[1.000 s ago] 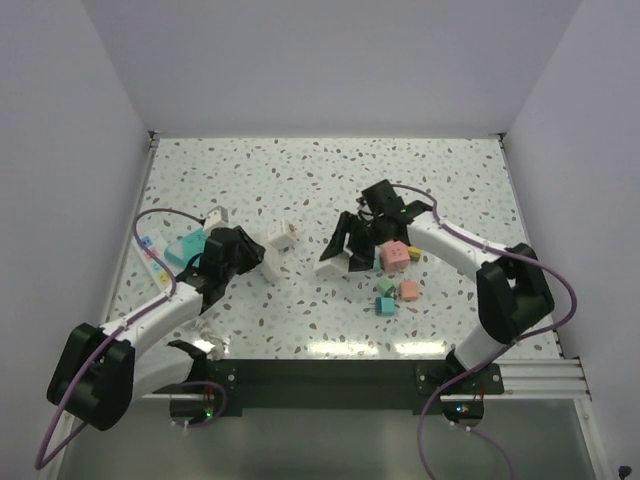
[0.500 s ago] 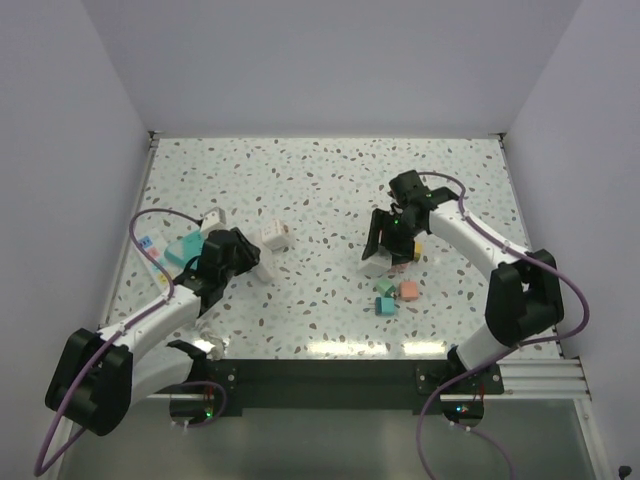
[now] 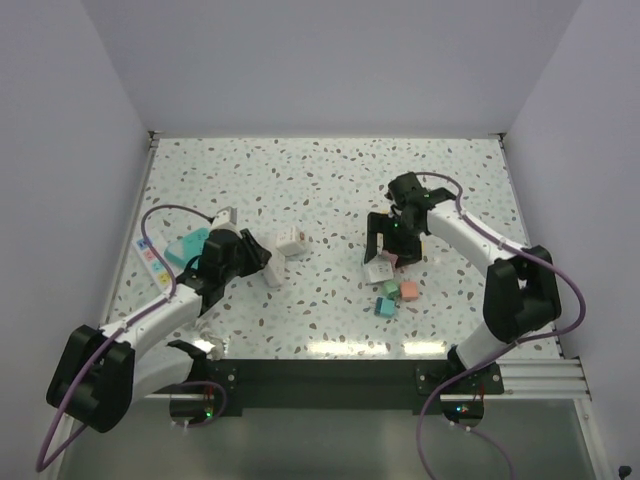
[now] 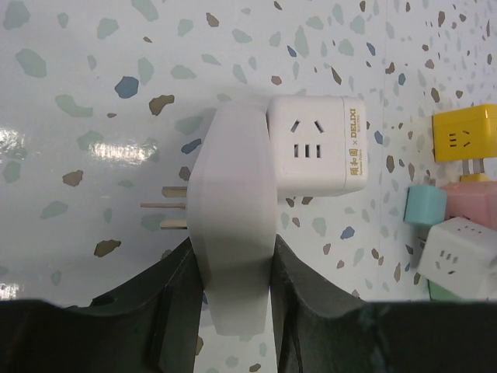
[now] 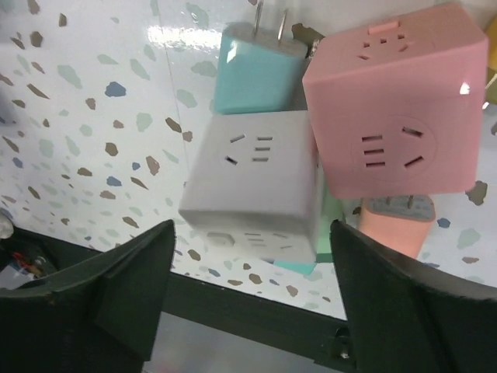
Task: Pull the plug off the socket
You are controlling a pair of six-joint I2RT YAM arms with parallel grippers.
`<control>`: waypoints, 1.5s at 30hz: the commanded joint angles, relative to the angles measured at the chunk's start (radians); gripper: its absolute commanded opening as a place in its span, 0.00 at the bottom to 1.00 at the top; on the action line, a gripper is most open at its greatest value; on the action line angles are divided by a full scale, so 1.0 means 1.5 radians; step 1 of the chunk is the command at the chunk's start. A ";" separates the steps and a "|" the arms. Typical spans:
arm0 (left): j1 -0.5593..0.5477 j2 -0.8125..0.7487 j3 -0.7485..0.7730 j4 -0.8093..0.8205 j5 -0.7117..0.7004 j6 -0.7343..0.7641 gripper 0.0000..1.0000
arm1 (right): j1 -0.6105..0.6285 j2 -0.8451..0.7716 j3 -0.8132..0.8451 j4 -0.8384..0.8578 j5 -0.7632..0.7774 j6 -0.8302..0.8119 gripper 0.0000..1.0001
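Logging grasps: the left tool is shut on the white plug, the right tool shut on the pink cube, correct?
No: the right wrist view shows the right tool open, the pink cube lying free. The left tool is shut on the white plug.

- Is it bright there?
- Yes. Soft white light falls from above onto the table. Shadows are faint.
- Any glare?
- White shiny spots sit along the table's near edge, and in both wrist views. The top view looks sharp.
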 commanded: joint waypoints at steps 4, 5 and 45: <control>-0.001 0.012 0.003 0.056 0.059 0.028 0.00 | 0.001 -0.092 0.102 -0.043 0.060 -0.031 0.99; -0.001 0.012 0.004 0.057 0.061 0.031 0.00 | 0.001 -0.094 0.113 -0.041 0.062 -0.025 0.99; -0.003 0.018 0.013 0.121 0.123 -0.005 0.00 | 0.145 0.268 0.026 0.590 -0.228 0.457 0.20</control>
